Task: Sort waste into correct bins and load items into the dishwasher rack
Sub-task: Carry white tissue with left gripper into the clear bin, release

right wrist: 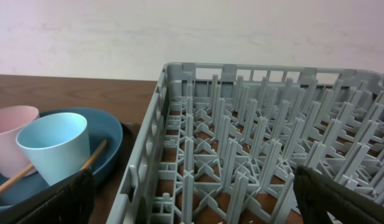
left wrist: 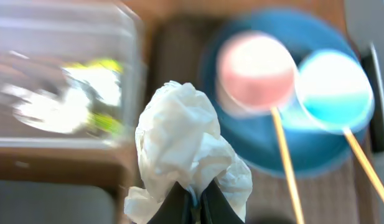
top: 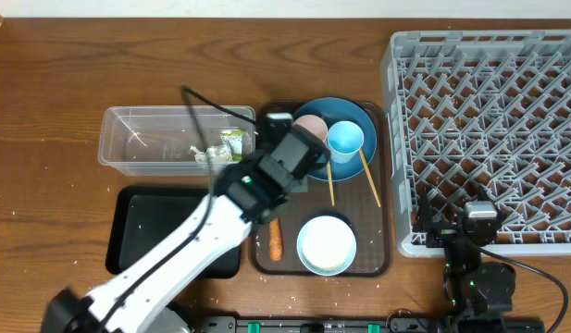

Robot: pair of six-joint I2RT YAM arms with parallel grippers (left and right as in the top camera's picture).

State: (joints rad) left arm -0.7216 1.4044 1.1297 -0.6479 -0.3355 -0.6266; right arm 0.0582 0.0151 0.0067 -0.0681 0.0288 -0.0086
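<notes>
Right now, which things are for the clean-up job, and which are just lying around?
For the job: crumpled paper in the left gripper, carrot, clear tub, black tray, blue plate, pink cup, light-blue cup, bowl, chopsticks, rack.
Just lying about: brown serving tray.

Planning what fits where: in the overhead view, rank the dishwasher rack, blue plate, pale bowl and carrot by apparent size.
1. dishwasher rack, largest, though cut off by the frame.
2. blue plate, partly covered.
3. pale bowl.
4. carrot, smallest.
</notes>
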